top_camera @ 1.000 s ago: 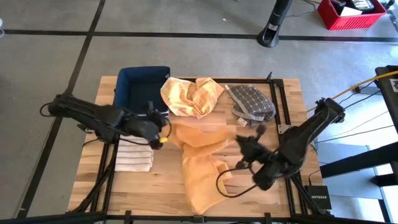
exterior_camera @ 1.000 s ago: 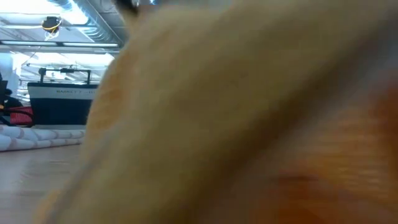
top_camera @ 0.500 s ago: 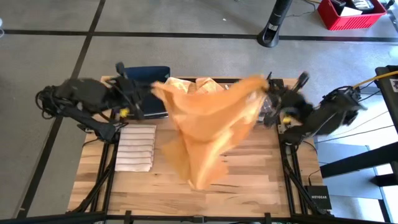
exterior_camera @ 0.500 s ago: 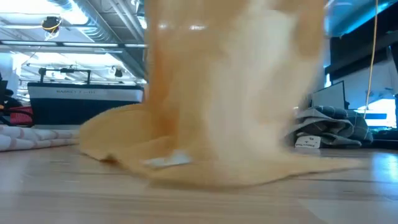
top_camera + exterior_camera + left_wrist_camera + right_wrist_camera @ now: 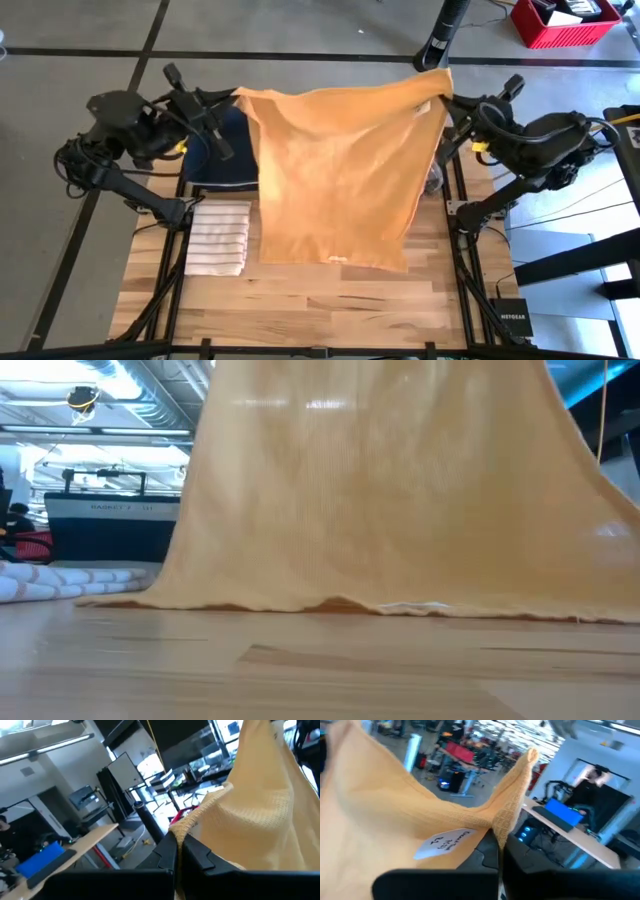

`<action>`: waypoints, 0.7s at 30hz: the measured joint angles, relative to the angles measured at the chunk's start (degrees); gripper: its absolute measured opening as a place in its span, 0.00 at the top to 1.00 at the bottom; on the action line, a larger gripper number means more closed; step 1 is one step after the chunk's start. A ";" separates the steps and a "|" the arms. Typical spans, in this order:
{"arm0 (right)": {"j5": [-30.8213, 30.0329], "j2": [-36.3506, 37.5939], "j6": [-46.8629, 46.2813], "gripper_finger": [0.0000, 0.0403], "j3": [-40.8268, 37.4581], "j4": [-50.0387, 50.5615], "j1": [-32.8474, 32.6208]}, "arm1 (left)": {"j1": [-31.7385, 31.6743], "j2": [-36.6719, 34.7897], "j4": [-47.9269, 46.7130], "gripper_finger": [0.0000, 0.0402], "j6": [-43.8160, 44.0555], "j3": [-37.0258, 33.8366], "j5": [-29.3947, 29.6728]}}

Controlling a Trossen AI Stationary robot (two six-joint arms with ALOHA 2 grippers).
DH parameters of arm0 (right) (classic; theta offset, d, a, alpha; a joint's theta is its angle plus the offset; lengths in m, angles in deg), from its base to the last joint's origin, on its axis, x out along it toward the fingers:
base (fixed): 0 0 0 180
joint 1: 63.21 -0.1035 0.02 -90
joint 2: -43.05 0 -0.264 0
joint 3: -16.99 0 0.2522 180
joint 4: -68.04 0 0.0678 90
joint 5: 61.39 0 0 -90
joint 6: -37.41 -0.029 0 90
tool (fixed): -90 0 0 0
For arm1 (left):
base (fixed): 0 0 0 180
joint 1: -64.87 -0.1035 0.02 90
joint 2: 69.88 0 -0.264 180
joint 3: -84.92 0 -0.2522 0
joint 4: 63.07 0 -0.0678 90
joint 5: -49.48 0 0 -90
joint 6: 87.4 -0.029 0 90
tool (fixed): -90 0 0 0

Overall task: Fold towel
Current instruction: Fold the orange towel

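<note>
Above the wooden table (image 5: 300,310), I hold the orange towel (image 5: 335,170) stretched by 2 top corners: my left gripper (image 5: 238,95) and right gripper (image 5: 447,98) both pinch its edge tightly. Its lower hem seems to brush the table. No fold is made yet; laying flat and folding remain.

left arm (image 5: 125,135): matte black, six-joint, rounded bulky housings; black cables looped at its 9 o'clock side; small yellow mark near the wrist. left gripper (image 5: 236,95): two flat dark fingers (image 5: 167,857), squared edges. right arm (image 5: 540,145): same black build, round joint caps, black cabling, yellow mark near the wrist. right gripper (image 5: 445,97): two dark fingers (image 5: 490,852), matte.
</note>
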 joint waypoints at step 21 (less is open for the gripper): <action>4.20 -2.05 -17.25 1.00 -5.40 15.83 -6.02 | 5.27 0.20 -37.05 1.00 34.91 -0.02 -5.62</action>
